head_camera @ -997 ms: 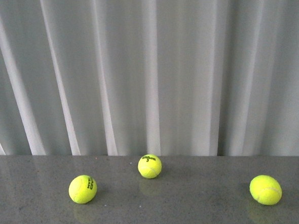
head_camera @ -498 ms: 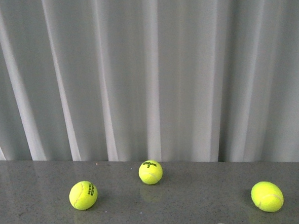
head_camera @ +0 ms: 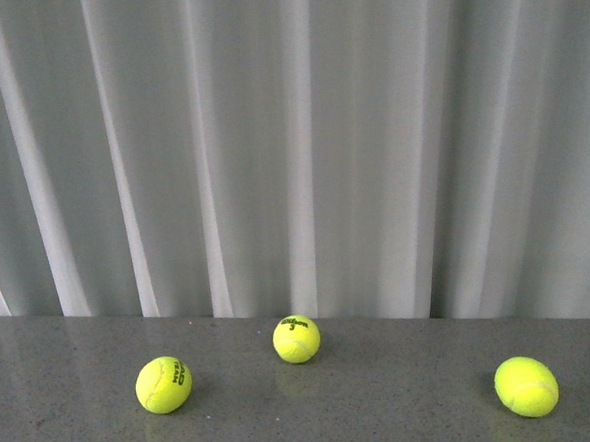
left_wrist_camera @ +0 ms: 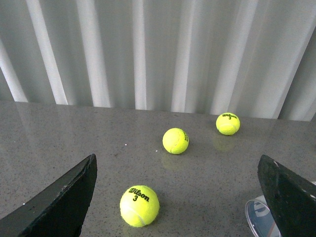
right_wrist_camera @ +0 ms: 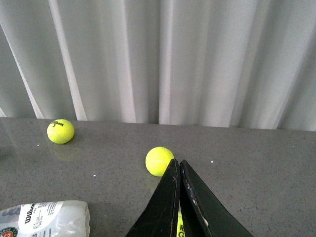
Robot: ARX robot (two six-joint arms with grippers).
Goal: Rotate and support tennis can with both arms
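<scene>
The tennis can shows only in the wrist views. In the right wrist view it is a clear tube (right_wrist_camera: pixel 44 218) with a white label and a round emblem, lying on the grey table. In the left wrist view its clear end with blue label (left_wrist_camera: pixel 260 218) pokes out beside one finger. My left gripper (left_wrist_camera: pixel 177 160) is open and empty, its black fingers (left_wrist_camera: pixel 61 200) wide apart above the table. My right gripper (right_wrist_camera: pixel 177 163) is shut; a thin yellow strip with dark letters shows between its fingers. Neither arm nor the can shows in the front view.
Three yellow-green tennis balls lie on the grey table (head_camera: pixel 386 406) in the front view: left (head_camera: pixel 164 384), middle (head_camera: pixel 296 338), right (head_camera: pixel 526 386). A ball (left_wrist_camera: pixel 139 205) lies between my left fingers. Another ball (right_wrist_camera: pixel 159 161) sits just beyond my right fingertips. A white curtain (head_camera: pixel 290 141) hangs behind.
The front view tilted slightly, so the balls sit lower in the frame than a second ago. A pale edge at the bottom half a second ago is gone.
</scene>
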